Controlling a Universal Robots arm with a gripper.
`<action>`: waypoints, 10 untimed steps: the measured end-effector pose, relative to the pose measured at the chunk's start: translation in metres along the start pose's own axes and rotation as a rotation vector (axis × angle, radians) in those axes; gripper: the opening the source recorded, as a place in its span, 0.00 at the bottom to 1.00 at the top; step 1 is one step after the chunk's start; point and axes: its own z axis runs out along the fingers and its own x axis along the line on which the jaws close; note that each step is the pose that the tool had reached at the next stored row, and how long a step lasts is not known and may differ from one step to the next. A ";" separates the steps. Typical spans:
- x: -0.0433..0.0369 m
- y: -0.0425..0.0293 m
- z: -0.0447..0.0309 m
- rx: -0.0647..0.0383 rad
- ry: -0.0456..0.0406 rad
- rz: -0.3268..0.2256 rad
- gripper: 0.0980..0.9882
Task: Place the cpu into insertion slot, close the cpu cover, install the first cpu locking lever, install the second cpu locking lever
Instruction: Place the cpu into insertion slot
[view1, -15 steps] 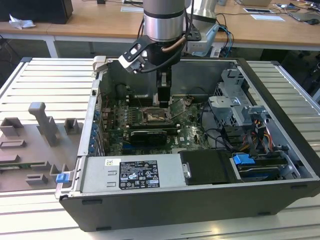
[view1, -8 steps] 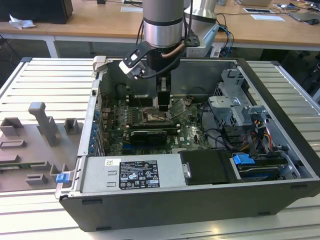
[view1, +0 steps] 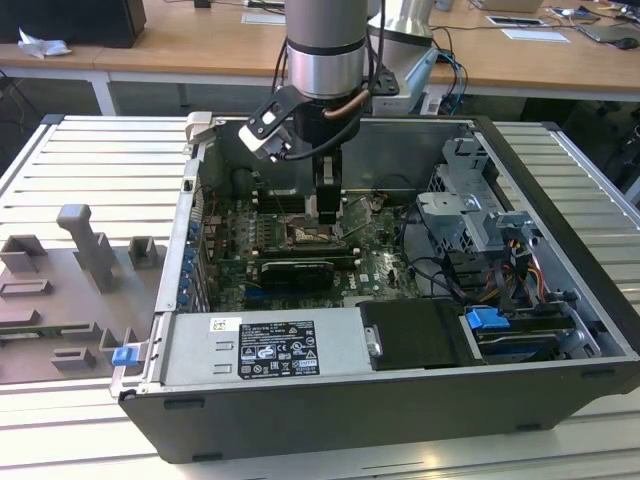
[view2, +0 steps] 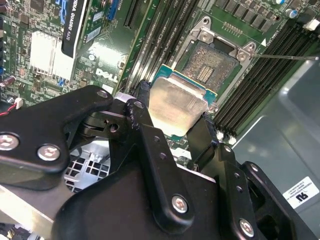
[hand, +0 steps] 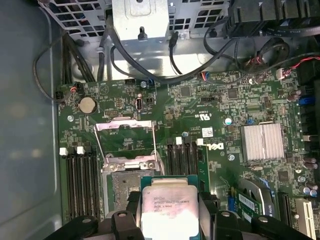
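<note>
Two fingers (view2: 202, 134) on cpu (view2: 177, 106), lid up

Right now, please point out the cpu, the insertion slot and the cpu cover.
cpu (view2: 177, 105), second wrist view, middle of its silver metal top.
insertion slot (view2: 212, 67), second wrist view, the open contact field.
cpu cover (hand: 122, 124), first wrist view, one bar of the opened frame.

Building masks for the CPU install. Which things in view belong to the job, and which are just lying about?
Job:
- cpu, clamped in the gripper
- insertion slot, empty
- cpu cover, swung open

Lying about:
- power supply box
- heatsink
- memory slots
- grey fixture plate, outside the case
</note>
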 end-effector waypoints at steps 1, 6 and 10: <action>0.0000 0.0000 0.0005 0.000 0.0002 0.000 0.50; -0.0001 -0.0003 0.0034 0.000 0.0000 0.000 0.50; -0.0001 -0.0006 0.0065 0.000 0.0003 0.000 0.50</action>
